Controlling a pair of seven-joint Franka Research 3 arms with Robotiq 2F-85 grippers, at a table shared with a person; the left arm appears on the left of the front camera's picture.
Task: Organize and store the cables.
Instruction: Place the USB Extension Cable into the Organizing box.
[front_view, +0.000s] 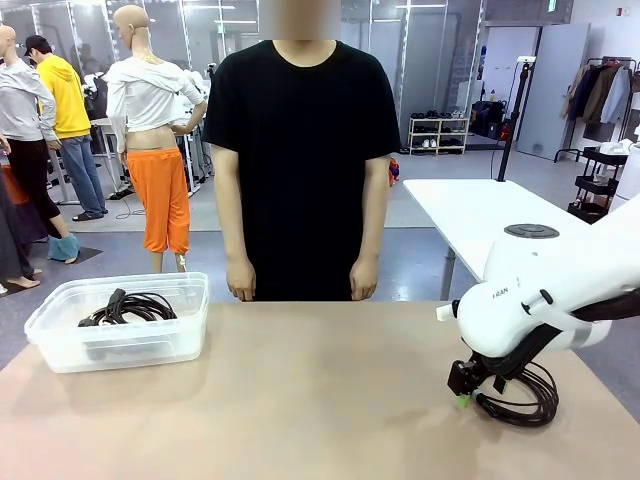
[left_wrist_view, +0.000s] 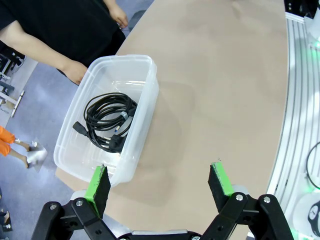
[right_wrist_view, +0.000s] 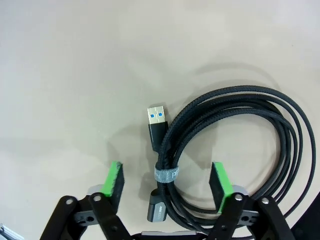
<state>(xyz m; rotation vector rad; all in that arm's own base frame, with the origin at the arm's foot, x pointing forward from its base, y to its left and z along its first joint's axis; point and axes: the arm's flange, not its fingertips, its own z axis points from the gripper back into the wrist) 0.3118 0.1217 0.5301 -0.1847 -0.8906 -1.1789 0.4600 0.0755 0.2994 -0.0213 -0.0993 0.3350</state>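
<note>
Our right gripper (right_wrist_view: 166, 186) straddles the strapped black braided cable coil (right_wrist_view: 235, 150) near the tan worktop's (front_view: 320, 400) right edge, jaws apart; its USB plug (right_wrist_view: 157, 118) points away. Left gripper (left_wrist_view: 160, 186) gapes. "FRAN" marks our right arm (front_view: 545, 290).

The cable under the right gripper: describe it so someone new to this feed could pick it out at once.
Start at the tan table, then go to its right end, away from the clear bin on the left. There a coiled black braided cable lies flat on the tabletop between the right gripper pads. It has a grey strap and a blue-tongued USB plug.
</note>
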